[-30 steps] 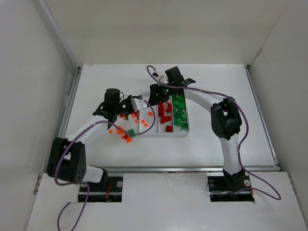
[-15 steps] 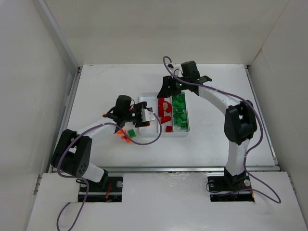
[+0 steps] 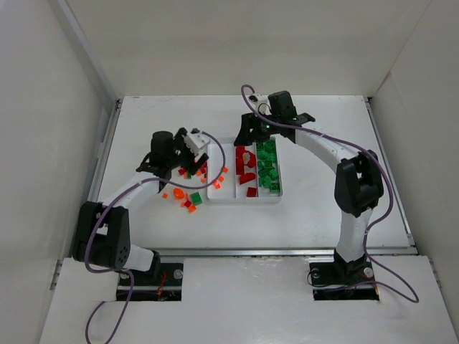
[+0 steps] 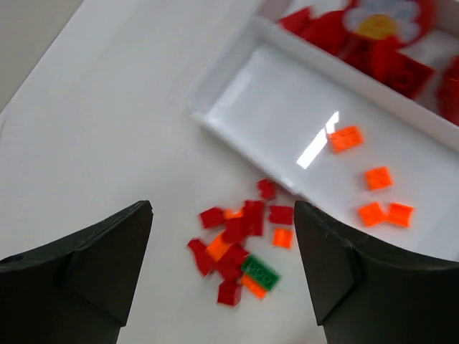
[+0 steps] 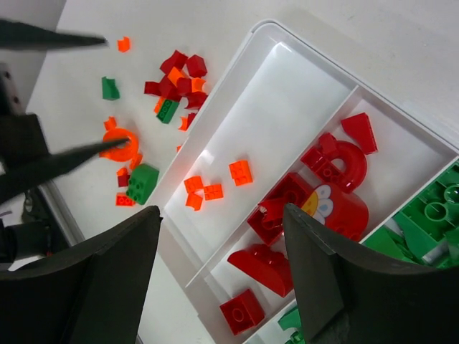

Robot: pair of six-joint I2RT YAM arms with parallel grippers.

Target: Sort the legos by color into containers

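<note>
The legos (image 4: 240, 251) are small hard plastic bricks: light, stiff and smooth-sided, so they will likely skate or tip if nudged off-centre. Judging by their shape, the surest hold is across 2 flat opposite side walls, fingers coming straight down, 1 piece at a time. The ones heaped in the pile sit touching, so a brick at its edge is the easier pick.

They come in 3 colours: dark red, bright orange and green, mostly studded blocks, plus an orange ring (image 5: 120, 145) and some arched red pieces.

The white tray (image 3: 244, 202) holds the sorted ones. Its compartment nearest the left arm has a few orange bricks (image 4: 373, 179), the middle one red pieces (image 5: 330, 193), the far one green pieces (image 3: 267, 168). A loose mix of all 3 colours lies on the table just outside the tray's left wall.

The left gripper (image 4: 222, 211) hangs above that loose pile, fingers spread wide and grasping nothing. The right gripper (image 5: 222, 213) hovers over the tray, likewise spread and empty.
</note>
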